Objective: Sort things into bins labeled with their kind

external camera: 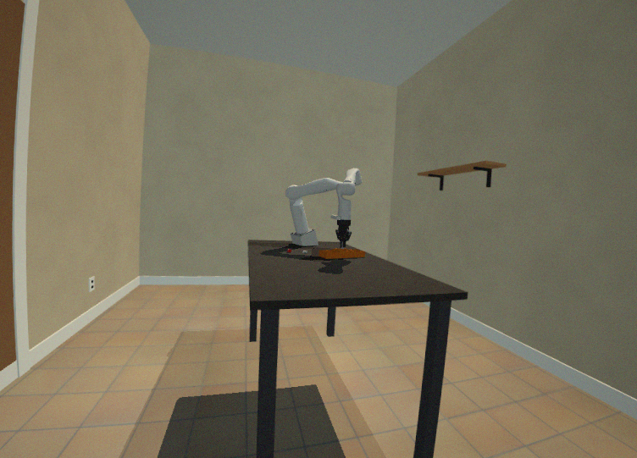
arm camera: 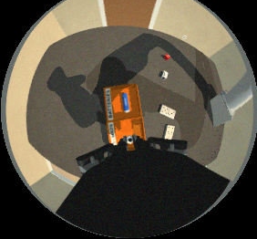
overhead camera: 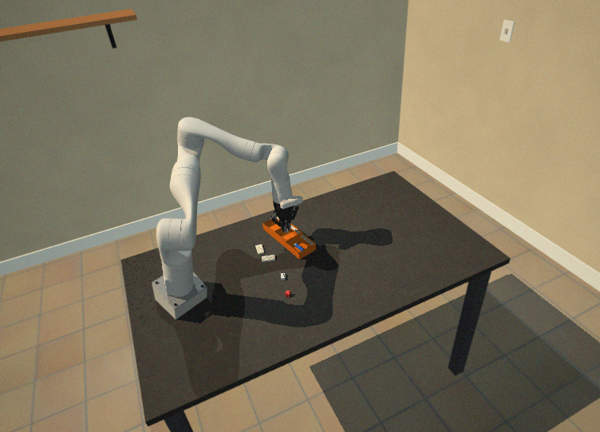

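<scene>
Top view: the white arm [overhead camera: 183,209] is seen rising from its grey base [overhead camera: 186,307] at the left of the dark table [overhead camera: 387,233], bending over at the shoulder and reaching down to the right, so that the gripper [overhead camera: 283,226] is pointed straight down over the far-left end of the orange bin tray [overhead camera: 274,235]. The fingers are closed on a small grey cylindrical thing [arm camera: 129,140], seen from the wrist just above the tray's near compartment; its kind cannot be told. The tray is divided into three compartments, with labels along one long side; one label appears to read "BATTERIES", the others cannot be read. A blue battery [arm camera: 126,102] is seen lying in the far compartment in the wrist view. On the table left of the tray two white dominoes [overhead camera: 259,247] [overhead camera: 267,258] are laid close together. Nearer the front, a white die [overhead camera: 282,275] and a red die [overhead camera: 287,293] are set apart from each other.
</scene>
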`<state>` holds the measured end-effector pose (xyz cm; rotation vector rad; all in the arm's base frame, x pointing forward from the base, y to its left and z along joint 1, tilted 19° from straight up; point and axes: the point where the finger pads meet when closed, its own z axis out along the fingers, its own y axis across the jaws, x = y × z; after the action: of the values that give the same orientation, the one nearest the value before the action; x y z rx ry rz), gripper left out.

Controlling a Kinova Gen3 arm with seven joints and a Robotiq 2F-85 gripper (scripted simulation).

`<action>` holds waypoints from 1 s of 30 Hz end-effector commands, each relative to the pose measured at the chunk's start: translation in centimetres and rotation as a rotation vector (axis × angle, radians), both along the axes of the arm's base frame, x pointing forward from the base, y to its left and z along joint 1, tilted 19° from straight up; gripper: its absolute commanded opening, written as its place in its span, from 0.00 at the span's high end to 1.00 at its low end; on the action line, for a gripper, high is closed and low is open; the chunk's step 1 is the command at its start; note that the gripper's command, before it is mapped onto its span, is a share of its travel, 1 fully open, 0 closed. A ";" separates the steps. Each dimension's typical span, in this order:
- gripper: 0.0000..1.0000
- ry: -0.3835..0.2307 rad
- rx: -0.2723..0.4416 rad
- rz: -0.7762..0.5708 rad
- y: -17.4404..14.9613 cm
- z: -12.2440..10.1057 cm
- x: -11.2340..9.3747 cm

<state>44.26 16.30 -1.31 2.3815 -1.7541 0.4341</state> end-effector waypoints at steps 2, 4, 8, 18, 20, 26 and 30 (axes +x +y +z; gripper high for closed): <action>0.89 -0.004 -0.005 -0.001 -0.6 -1.0 0.3; 0.89 -0.004 -0.005 -0.001 -0.8 -1.4 0.3; 0.89 -0.004 -0.005 -0.001 -0.9 -1.7 0.4; 0.89 -0.006 -0.008 -0.003 -1.4 -2.6 0.4; 0.89 -0.002 -0.005 -0.004 -1.1 -2.5 0.3; 0.89 -0.002 -0.005 -0.004 -1.1 -2.5 0.3; 0.69 -0.002 -0.005 -0.004 -1.1 -2.5 0.3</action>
<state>44.52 15.25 -3.84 2.3754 -1.7535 0.4353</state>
